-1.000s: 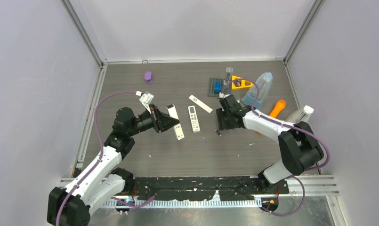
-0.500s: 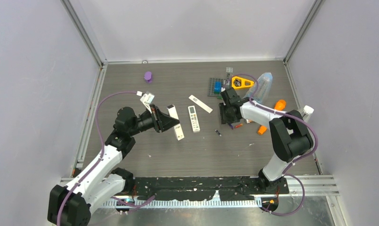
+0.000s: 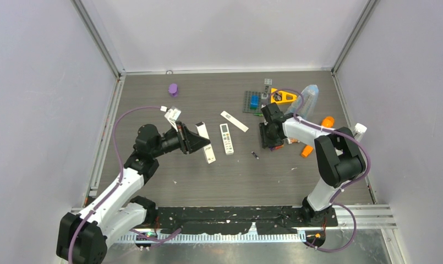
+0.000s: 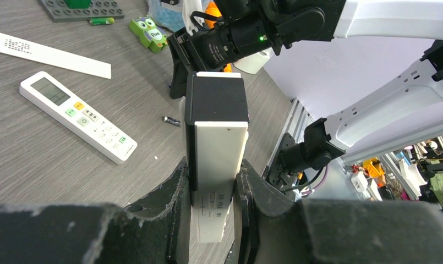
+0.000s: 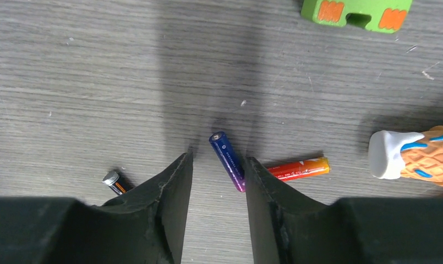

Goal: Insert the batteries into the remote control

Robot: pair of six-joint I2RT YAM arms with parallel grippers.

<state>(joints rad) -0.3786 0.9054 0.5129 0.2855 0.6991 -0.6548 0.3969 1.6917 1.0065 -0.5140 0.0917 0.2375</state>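
My left gripper [image 3: 200,144] is shut on a white remote control [image 4: 216,137] with a black section at its far end and holds it above the table; it also shows in the top view [image 3: 208,152]. My right gripper [image 5: 218,165] is open, pointing down at the table, with the blue battery [image 5: 228,160] lying between its fingers, close against the right one. The red-orange battery [image 5: 297,168] lies just right of that finger. The blackish battery [image 5: 115,182] lies left of the left finger, and shows in the top view [image 3: 255,155].
A second white remote [image 3: 227,138] and a white strip [image 3: 234,121] lie mid-table. Behind the right gripper are a grey brick plate [image 3: 254,102], a yellow triangle [image 3: 283,97], a clear bag [image 3: 307,101], an orange carrot toy [image 3: 313,137] and a green block [image 5: 356,11].
My right gripper has moved right, away from the blackish battery, and now stands over the blue and red-orange batteries. My left arm has stayed put with the remote.
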